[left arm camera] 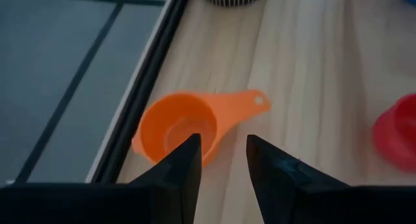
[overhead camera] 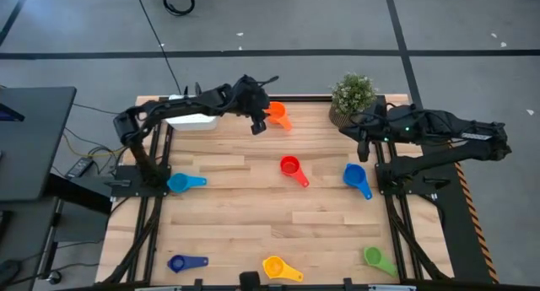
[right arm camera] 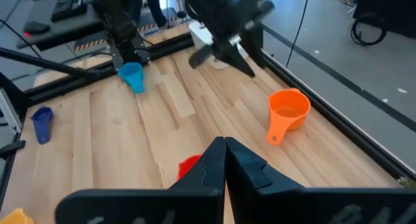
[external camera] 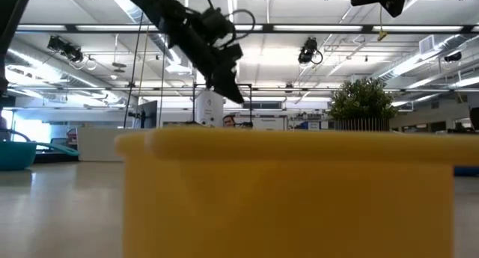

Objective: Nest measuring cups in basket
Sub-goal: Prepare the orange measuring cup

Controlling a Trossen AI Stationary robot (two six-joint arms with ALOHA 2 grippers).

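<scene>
The orange measuring cup (left arm camera: 177, 125) lies near the table's far edge, with its handle pointing toward the table's near side. My left gripper (left arm camera: 223, 154) hangs open just above it, slanting down, with the fingers over the cup's near rim and touching nothing. In the high view this gripper (overhead camera: 257, 125) stands between the white basket (overhead camera: 196, 121) and the orange cup (overhead camera: 278, 115). Red (overhead camera: 293, 167), blue (overhead camera: 356, 178), light blue (overhead camera: 184, 182), dark blue (overhead camera: 186, 262), yellow (overhead camera: 280, 267) and green (overhead camera: 378, 258) cups lie scattered on the wood. My right gripper (right arm camera: 225, 148) is shut and raised at the right side.
A potted plant (overhead camera: 353, 95) stands at the far right, close to my right arm. The table's dark far rail (left arm camera: 140, 94) runs right behind the orange cup. In the low view the yellow cup (external camera: 284, 191) fills the foreground. Bare wood lies in the table's middle.
</scene>
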